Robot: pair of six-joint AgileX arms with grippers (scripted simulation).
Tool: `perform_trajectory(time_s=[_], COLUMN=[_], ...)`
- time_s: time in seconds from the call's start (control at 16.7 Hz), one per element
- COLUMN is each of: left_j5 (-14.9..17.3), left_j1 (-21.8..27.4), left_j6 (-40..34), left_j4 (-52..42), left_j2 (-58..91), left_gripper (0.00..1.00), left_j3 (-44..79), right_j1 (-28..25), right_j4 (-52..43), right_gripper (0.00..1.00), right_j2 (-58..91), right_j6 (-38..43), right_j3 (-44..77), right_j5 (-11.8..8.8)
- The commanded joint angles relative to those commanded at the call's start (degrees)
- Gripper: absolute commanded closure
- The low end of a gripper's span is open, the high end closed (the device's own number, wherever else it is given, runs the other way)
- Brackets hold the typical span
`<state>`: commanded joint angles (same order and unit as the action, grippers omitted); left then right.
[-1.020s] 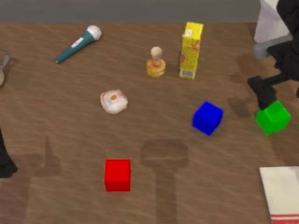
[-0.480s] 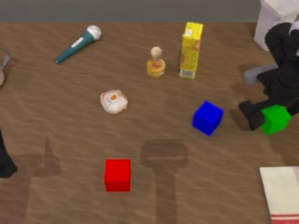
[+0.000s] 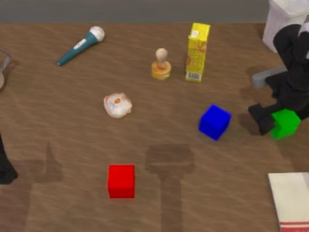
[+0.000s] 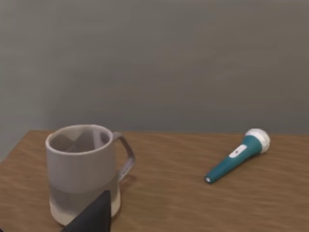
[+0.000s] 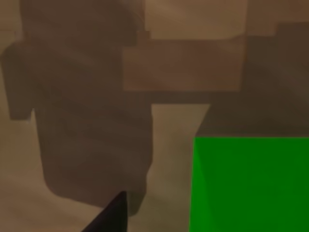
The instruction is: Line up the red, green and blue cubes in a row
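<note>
The wooden counter (image 3: 72,135) carried everything. The right arm reached over its right side, its claw (image 3: 277,121) down at the green cube (image 3: 286,123), one dark finger (image 3: 263,118) against the cube's left face; whether it gripped, I cannot tell. The blue cube (image 3: 215,122) sat just left; the red cube (image 3: 121,181) lay well apart, front-left. The left arm was parked at the left edge.

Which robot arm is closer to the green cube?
The right one. The right end effector is down at the green cube, near the table's right edge. The left arm sits parked at the far left edge, across the whole table from it.
</note>
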<state>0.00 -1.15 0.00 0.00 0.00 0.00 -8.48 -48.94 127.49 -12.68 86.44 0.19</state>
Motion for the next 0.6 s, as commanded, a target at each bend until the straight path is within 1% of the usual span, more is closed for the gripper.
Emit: perform_trajectory(time_s=[0.54, 0.6], left_j5=[0.0, 0.0], left_j1=[0.0, 0.0], left_j6=[0.0, 0.0], left_j4=[0.0, 0.0], left_j2=[0.0, 0.0], left_gripper=[0.0, 0.0], left_j3=[0.0, 0.0], right_j1=[0.0, 0.0], right_j4=[0.0, 0.0], right_gripper=[0.98, 1.0], right_j2=[0.0, 0.0], right_j6=[0.0, 0.0], right_j3=[0.0, 0.0], right_j5=[0.0, 0.0])
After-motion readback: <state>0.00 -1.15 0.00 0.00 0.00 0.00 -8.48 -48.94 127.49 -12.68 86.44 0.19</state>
